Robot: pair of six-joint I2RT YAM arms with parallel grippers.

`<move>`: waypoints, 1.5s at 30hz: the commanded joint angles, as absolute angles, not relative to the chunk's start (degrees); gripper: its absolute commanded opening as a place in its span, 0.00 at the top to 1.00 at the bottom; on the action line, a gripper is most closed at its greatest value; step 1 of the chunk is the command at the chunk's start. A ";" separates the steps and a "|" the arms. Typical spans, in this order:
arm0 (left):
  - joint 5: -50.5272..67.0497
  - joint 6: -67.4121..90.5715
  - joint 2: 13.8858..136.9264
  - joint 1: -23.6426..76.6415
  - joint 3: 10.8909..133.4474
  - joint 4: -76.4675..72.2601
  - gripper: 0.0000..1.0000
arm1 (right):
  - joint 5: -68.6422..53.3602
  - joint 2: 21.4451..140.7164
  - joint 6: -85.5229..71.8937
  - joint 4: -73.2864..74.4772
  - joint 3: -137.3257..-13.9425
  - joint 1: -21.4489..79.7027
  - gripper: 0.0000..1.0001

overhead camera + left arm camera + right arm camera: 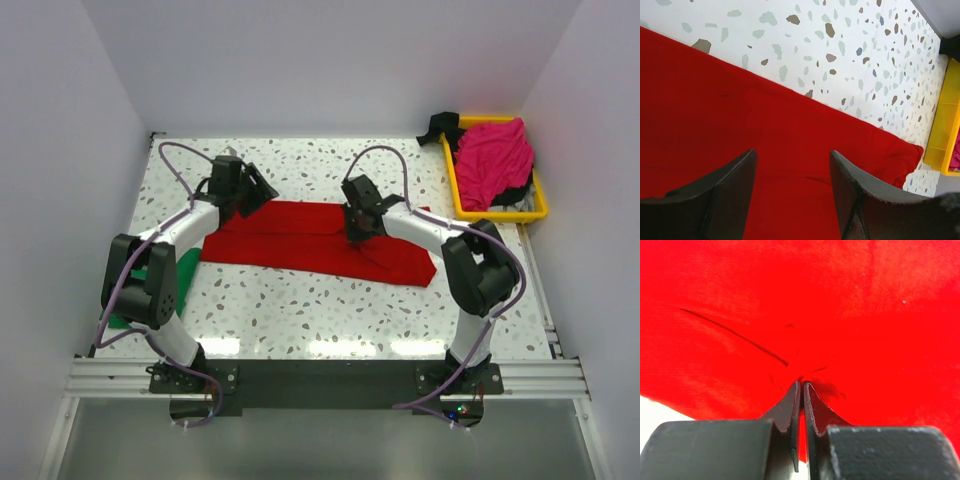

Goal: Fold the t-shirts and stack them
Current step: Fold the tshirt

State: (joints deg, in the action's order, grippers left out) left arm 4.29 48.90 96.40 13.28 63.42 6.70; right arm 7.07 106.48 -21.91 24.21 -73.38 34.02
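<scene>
- The red t-shirt lies flat as a long band across the middle of the speckled table, reaching from one arm to the other.
- The left gripper hangs over the red t-shirt's far left part. Its fingers are spread wide, red cloth shows in the gap between them, and they hold nothing.
- The right gripper is down on the red t-shirt, a little right of its middle. Its fingers are pressed together on a small pinch of the cloth, and thin creases run out from the tips.
- The green t-shirt lies just off the red t-shirt's near left corner, mostly hidden under the left arm.
- The magenta t-shirt is heaped in a yellow tray, just beyond the red t-shirt's far right end. A black cloth hangs at the tray's far left corner.
- Only the overhead view shows the green t-shirt, the heap in the tray and both arms at once.
- The left wrist view shows the red t-shirt's far edge as a smooth straight line ending in a rounded corner, with the tray past it.
- The right wrist view alone shows the pinch up close. It is nearly filled with red, with a sliver of table at its lower left.
</scene>
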 commanded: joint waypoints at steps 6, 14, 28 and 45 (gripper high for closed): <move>5.36 48.25 95.62 12.57 63.81 5.27 0.36 | 0.09 104.50 -25.66 20.39 -74.79 31.64 0.97; 6.15 48.34 96.33 12.57 63.55 5.10 0.36 | -2.73 104.51 -26.63 19.77 -72.34 31.55 0.80; 7.47 48.87 95.27 12.66 63.28 5.10 0.36 | -0.18 88.51 -32.17 19.87 -57.05 19.79 0.57; 7.82 48.87 95.45 12.66 63.11 4.92 0.36 | -3.51 92.28 -35.77 11.87 -51.42 14.24 0.61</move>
State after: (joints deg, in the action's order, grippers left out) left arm 7.27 48.93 96.42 12.88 63.40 6.68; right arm -2.61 90.96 -34.59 14.92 -50.98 14.15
